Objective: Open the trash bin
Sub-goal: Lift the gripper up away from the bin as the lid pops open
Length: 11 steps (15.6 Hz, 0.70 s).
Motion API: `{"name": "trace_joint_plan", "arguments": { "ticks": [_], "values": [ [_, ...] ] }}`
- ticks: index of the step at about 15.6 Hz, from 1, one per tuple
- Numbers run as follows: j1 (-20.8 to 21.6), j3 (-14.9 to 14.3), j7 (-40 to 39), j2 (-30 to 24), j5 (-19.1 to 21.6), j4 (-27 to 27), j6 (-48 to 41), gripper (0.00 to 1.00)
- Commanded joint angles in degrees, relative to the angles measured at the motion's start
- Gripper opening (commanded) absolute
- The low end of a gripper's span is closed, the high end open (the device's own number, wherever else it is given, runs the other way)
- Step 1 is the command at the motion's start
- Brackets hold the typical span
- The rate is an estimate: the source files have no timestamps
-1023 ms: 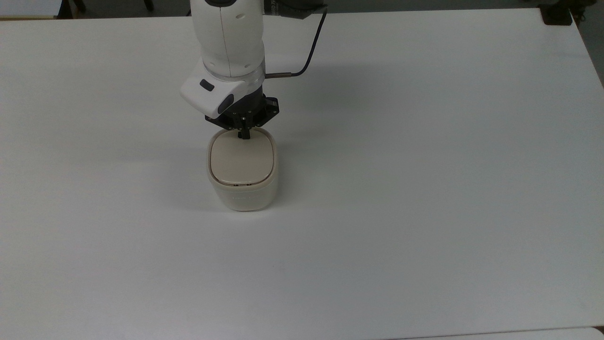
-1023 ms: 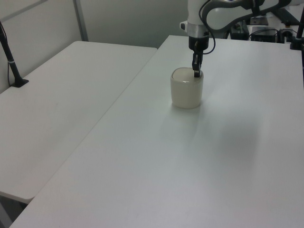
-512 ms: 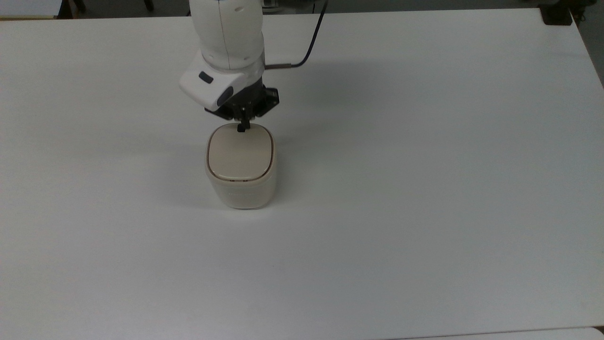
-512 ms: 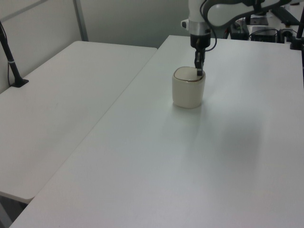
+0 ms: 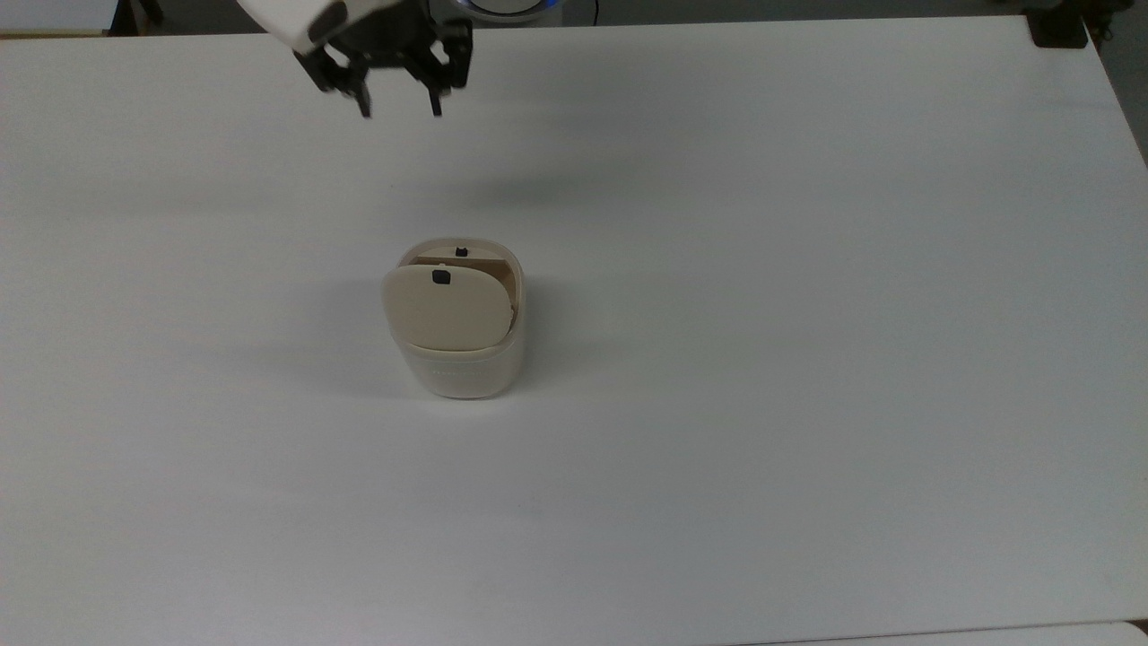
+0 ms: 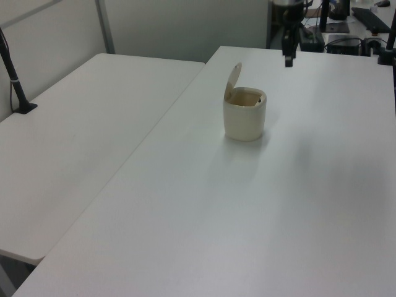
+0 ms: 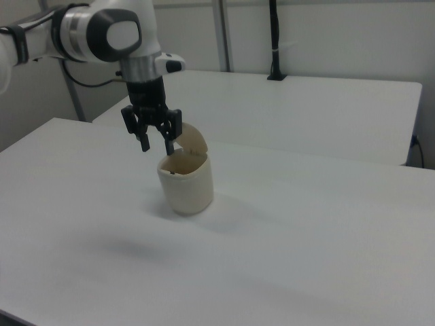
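Cream-white trash bin [image 5: 459, 354] standing mid-table [image 5: 807, 359], beige lid [image 5: 446, 309] tipped up and open, gripper [image 5: 400, 109] well apart toward the top view's upper edge, raised, fingers spread, holding nothing

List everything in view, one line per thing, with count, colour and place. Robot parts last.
trash bin: one, cream-white, standing near the middle of the table.
lid: one, beige, hinged up and open above the bin.
button: one, black, on the bin's rim opposite the hinge.
table: one, white, under the bin.
second table: one, white, beside the first, on the left view's left.
gripper: one, black, open, raised clear of the bin toward the top view's upper edge.
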Motion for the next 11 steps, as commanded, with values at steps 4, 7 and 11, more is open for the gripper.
{"name": "trace_joint_plan", "arguments": {
  "ticks": [4,7,11],
  "values": [
    [-0.57,-0.28,-1.43,-5.28,-1.69,-3.11,-2.64,1.0],
    [-1.18,-0.28,-0.9,-5.46,-1.42,-2.84,-2.29,1.0],
    [-1.19,-0.11,0.94,-5.19,-1.33,-2.76,-2.29,1.0]
  ]
}}
